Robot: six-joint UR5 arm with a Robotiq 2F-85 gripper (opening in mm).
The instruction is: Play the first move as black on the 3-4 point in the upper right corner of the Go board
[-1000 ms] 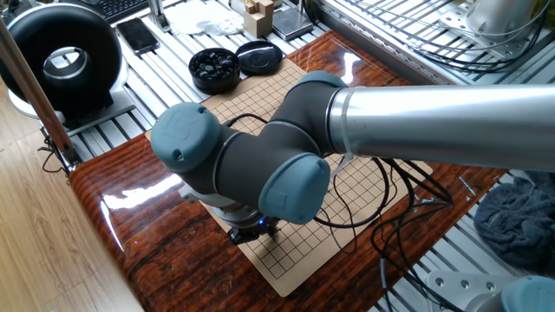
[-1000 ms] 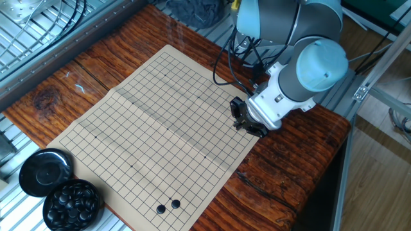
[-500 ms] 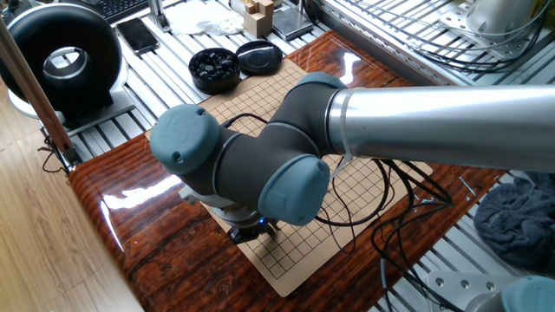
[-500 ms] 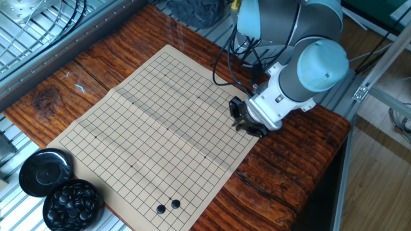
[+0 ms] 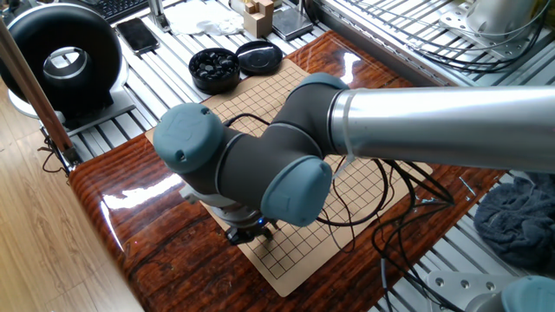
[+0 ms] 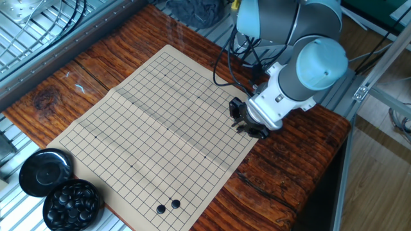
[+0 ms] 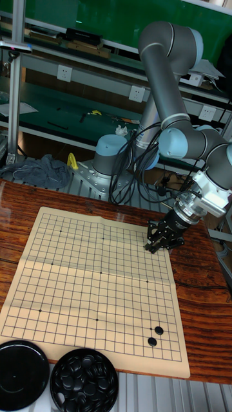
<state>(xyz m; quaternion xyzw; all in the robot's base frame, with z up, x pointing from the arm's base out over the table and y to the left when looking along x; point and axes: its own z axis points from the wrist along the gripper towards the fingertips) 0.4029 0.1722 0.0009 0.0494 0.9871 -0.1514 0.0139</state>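
Hand (image 7: 161, 243) hovers low over the board's (image 7: 77, 283) 2 o'clock corner; I cannot tell whether it grips a stone, so placement looks unfinished.

In one fixed view the arm hides the gripper (image 5: 246, 232) and much of the Go board (image 5: 364, 186); whether its fingertips carry a stone stays too small to tell.

The Go board (image 6: 154, 135) is viewed steeply from opposite sides by the two fixed cameras; in the tall view it is faced frontally, bowl of stones (image 7: 84, 384) at 6 o'clock.
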